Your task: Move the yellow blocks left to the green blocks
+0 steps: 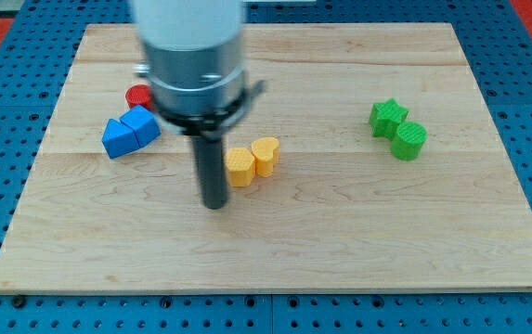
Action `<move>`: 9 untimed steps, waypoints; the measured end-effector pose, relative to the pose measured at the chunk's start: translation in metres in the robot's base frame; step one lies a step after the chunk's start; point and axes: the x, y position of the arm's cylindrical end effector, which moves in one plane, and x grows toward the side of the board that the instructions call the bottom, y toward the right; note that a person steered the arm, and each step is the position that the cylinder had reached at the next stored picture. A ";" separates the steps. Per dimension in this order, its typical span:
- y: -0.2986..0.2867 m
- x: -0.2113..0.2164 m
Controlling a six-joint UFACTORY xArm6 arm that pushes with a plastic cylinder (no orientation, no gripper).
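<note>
Two yellow blocks sit touching near the board's middle: a yellow hexagon point(240, 167) and a yellow heart point(266, 155) just to its upper right. Two green blocks sit touching at the view's right: a green star point(388, 118) and a green cylinder point(409, 140) to its lower right. My tip point(214, 205) rests on the board just left of and slightly below the yellow hexagon, close to it; I cannot tell whether it touches. The green blocks are far to the tip's right.
A blue triangle block point(117, 138) and a blue block point(142, 124) sit at the view's left, with a red cylinder point(138, 95) above them, partly hidden by the arm's body point(196, 56). The wooden board point(340, 241) lies on a blue pegboard.
</note>
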 end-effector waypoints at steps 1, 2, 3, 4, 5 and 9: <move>0.003 -0.032; 0.070 -0.050; 0.140 -0.067; 0.183 -0.076; 0.148 -0.066; 0.160 -0.097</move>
